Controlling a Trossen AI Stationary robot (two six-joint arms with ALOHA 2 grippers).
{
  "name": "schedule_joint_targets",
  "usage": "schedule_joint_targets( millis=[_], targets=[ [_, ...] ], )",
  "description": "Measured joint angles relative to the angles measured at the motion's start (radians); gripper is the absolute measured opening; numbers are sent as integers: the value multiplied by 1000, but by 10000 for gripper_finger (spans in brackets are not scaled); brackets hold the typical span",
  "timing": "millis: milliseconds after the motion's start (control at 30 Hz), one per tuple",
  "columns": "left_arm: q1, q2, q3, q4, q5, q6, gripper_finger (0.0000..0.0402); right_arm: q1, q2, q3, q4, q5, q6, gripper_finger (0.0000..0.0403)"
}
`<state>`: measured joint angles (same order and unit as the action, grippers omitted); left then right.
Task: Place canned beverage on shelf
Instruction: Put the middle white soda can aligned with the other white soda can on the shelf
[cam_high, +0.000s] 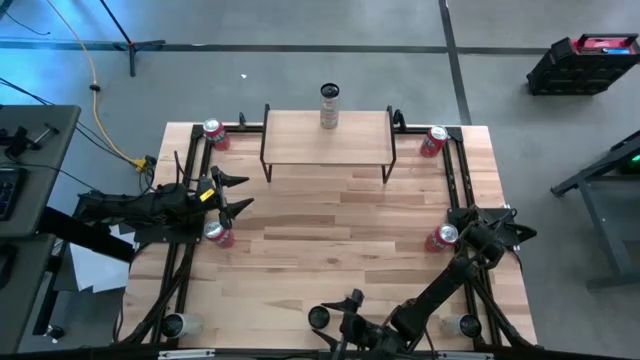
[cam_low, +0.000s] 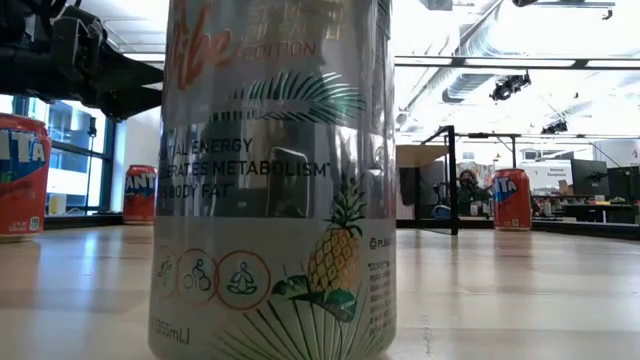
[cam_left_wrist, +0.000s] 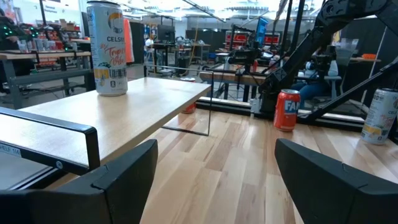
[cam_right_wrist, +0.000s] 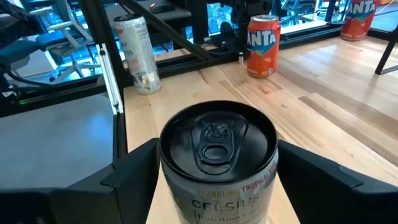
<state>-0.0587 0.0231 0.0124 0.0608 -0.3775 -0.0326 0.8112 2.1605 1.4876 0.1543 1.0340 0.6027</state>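
Celsius can (cam_right_wrist: 217, 140) upright near front edge of bench (cam_right_wrist: 336, 93), set within right pincer (cam_right_wrist: 217, 163); held or merely straddled, impossible to tell. Shelf (cam_high: 327, 140) well apart.

Silver pineapple-print can (cam_low: 272, 180), red cans (cam_high: 439, 238), light-wood shelf (cam_high: 327, 143)

The tall silver can (cam_left_wrist: 107, 48) on the shelf (cam_left_wrist: 124, 115) reads "CELSIUS". The can (cam_right_wrist: 219, 163) between the right fingers reads "CELSIUS", "SPARKLING TROPICAL". The nearest can (cam_low: 278, 170) reads "ACCELERATES METABOLISM". Orange cans (cam_right_wrist: 263, 45) read "FANTA".
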Motion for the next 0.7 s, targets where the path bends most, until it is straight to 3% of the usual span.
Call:
schedule_joint_targets(
  millis=[433,700],
  targets=[
    [0,0,0,0,0,0,314,-27,0,0,0,-34,0,298],
    [0,0,0,0,0,0,314,-28,0,0,7,-13,0,253]
  ],
)
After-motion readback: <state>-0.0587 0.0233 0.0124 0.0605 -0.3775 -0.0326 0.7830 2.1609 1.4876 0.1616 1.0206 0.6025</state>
